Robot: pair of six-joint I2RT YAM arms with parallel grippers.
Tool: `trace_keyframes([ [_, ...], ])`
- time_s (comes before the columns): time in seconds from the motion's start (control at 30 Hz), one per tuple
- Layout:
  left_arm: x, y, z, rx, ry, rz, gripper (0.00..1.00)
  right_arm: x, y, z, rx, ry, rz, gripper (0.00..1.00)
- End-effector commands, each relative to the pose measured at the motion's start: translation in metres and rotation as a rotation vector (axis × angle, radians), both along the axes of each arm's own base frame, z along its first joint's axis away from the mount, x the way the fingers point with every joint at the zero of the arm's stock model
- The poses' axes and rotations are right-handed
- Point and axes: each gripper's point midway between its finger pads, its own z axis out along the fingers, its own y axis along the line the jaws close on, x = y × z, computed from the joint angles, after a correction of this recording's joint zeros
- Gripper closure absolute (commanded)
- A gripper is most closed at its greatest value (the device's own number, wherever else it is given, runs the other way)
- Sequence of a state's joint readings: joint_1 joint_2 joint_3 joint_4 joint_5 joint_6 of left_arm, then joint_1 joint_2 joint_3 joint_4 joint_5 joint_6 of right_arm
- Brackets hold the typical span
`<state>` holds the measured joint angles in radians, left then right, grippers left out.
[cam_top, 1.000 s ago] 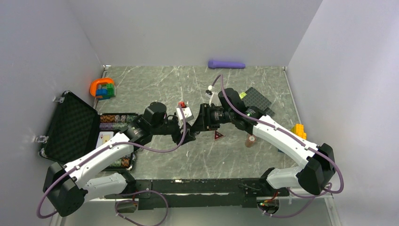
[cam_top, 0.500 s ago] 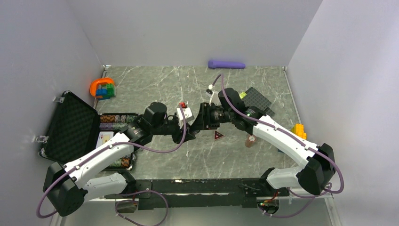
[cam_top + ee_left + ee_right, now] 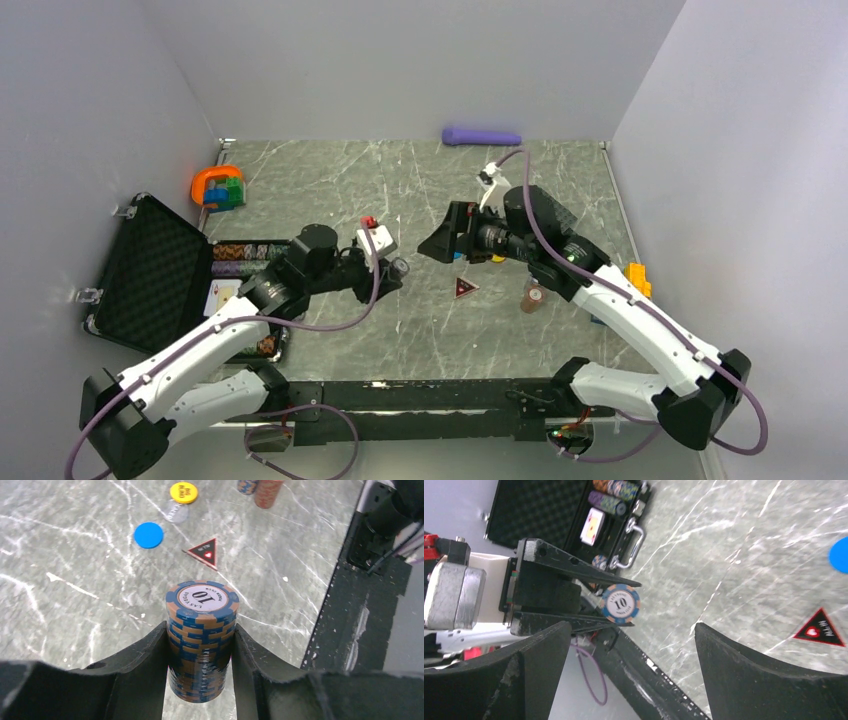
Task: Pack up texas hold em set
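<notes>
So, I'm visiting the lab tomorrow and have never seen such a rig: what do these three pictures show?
Two robot arms are bolted at the near edge of a table. The wide picture comes from a fixed camera above and behind them; the other two come from a camera on each wrist. The left gripper is shut on a blue-and-tan chip stack. The right gripper stands open and empty, facing it. On the table lie a dark red triangle, a blue disc, a yellow disc and more chips; an open black case sits at the left.
</notes>
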<state>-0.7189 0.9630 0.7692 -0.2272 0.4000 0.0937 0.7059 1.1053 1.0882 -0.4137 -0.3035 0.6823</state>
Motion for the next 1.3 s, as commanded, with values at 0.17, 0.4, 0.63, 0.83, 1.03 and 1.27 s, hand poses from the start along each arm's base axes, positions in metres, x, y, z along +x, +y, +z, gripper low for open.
trace_keyframes([
  [0.17,0.068,0.061,0.054,-0.216,-0.043,0.368,1.0,0.023,-0.045,0.038,-0.029,-0.167,-0.197,0.0],
  [0.4,0.092,0.162,0.05,-0.297,0.023,0.816,1.0,0.024,-0.057,0.035,-0.05,-0.195,-0.227,0.0],
  [0.63,0.077,0.277,0.005,-0.377,0.181,1.387,1.0,0.026,-0.051,0.03,-0.049,-0.181,-0.201,0.0],
  [0.83,0.06,0.349,-0.017,-0.492,0.279,1.717,1.0,0.025,-0.045,0.023,-0.039,-0.146,-0.18,0.0],
  [1.03,0.034,0.387,-0.052,-0.559,0.392,1.95,1.0,0.025,-0.045,0.011,-0.041,-0.078,-0.205,0.0],
  [1.27,0.009,0.393,-0.094,-0.676,0.512,2.055,1.0,0.027,-0.048,0.005,-0.054,-0.034,-0.247,0.01],
])
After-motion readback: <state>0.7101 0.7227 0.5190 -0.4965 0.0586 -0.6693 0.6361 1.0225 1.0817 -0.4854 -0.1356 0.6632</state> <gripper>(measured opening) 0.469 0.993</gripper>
